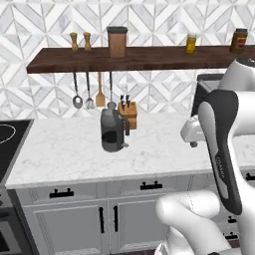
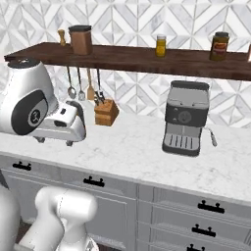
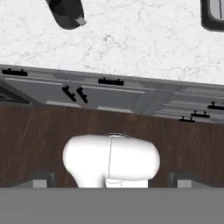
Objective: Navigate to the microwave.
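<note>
I face a marble counter with a dark kettle mid-frame and a coffee machine at centre right. No microwave visible; I judge driving onward comes next. Jaws' state: open.

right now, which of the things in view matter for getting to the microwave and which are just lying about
For the job: none of the things below; each is something other than the microwave.

Just lying about: dark kettle, knife block, coffee machine, hanging utensils, shelf jars, cooktop.
</note>
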Robot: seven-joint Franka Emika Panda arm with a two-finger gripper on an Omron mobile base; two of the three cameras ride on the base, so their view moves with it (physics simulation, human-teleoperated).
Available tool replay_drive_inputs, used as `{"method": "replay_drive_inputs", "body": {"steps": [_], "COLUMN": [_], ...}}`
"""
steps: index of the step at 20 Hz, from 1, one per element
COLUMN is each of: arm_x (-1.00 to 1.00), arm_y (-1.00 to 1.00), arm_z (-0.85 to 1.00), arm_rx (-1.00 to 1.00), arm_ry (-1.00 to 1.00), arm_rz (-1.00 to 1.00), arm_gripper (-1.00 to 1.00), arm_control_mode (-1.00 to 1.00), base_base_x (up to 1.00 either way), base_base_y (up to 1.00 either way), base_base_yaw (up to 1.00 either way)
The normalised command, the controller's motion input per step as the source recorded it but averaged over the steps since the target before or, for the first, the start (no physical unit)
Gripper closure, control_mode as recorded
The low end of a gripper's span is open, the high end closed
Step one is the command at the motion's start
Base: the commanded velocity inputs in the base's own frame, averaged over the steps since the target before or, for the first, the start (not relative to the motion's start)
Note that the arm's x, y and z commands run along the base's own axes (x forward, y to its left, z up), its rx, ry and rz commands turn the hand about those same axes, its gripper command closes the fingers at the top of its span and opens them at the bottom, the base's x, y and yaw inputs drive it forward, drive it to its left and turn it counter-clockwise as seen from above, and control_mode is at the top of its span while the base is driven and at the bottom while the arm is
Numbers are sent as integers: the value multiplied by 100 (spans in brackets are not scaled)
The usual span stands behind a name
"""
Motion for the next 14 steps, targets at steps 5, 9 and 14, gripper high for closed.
{"method": "replay_drive_inputs", "body": {"steps": [5,9,14], "arm_x": [0,0,0], "arm_y": [0,0,0], "arm_z": [0,0,0], "arm_rx": [0,0,0], "arm_ry": [0,0,0], "arm_rz": [0,0,0], "arm_gripper": [-100,-100,-100], "arm_control_mode": [100,100,100], "base_base_x": [-49,-33,-28], "base_base_y": [40,14,5], "base_base_yaw": [90,100,100]}}
